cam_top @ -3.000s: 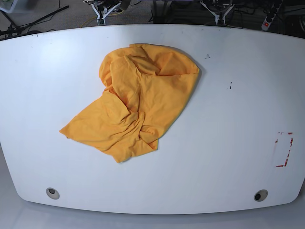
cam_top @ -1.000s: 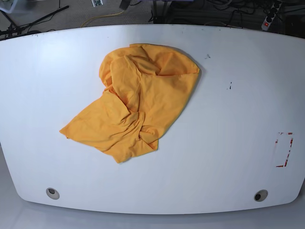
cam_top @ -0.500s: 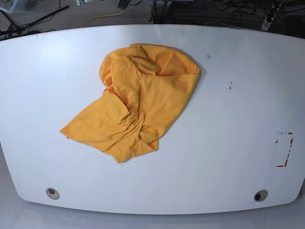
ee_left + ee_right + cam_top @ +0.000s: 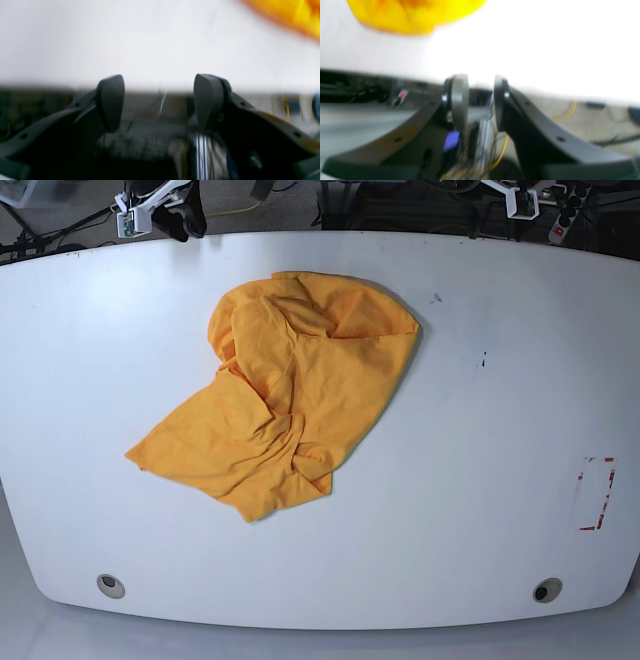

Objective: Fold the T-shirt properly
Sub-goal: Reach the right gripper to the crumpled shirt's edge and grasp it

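One T-shirt (image 4: pixel 280 395) lies crumpled on the white desk (image 4: pixel 480 480), a little toward the side of the right arm and nearer the far edge than the near one. Cloth bunched and wrinkled, one broad flap spread toward the near edge. Both arms sit beyond the far edge of the desk, well apart from the shirt. Left tool (image 4: pixel 160 102): fingers spread wide, nothing between them, held over the desk's edge; orange cloth (image 4: pixel 287 17) shows only at a corner of its blurred view. Right tool (image 4: pixel 480 100): fingers apart by a narrow gap, nothing in it, also at the desk's edge; shirt (image 4: pixel 415 15) well ahead of it. Two round holes (image 4: pixel 111 585) near the front edge. Red tape marks (image 4: pixel 597 493) on the left arm's side.
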